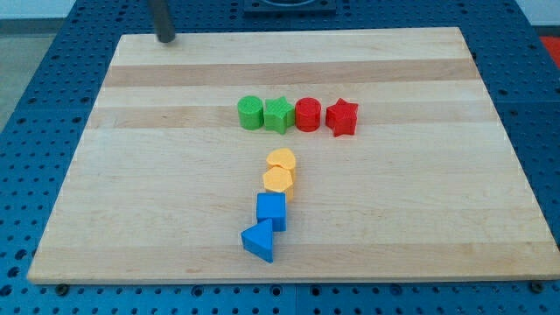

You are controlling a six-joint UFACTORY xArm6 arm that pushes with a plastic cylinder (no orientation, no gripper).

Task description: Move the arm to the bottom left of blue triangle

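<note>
The blue triangle (pixel 259 241) lies near the board's bottom edge, at the lower end of a column of blocks. Just above it sits a blue cube (pixel 271 211). My tip (pixel 164 38) is at the board's top left edge, far up and to the left of the blue triangle, touching no block.
Two yellow blocks (pixel 279 171) stack up the column above the blue cube. A row at mid-board holds a green cylinder (pixel 250 113), a green star (pixel 278 115), a red cylinder (pixel 308 115) and a red star (pixel 342 117). The wooden board (pixel 420 210) rests on a blue pegged table.
</note>
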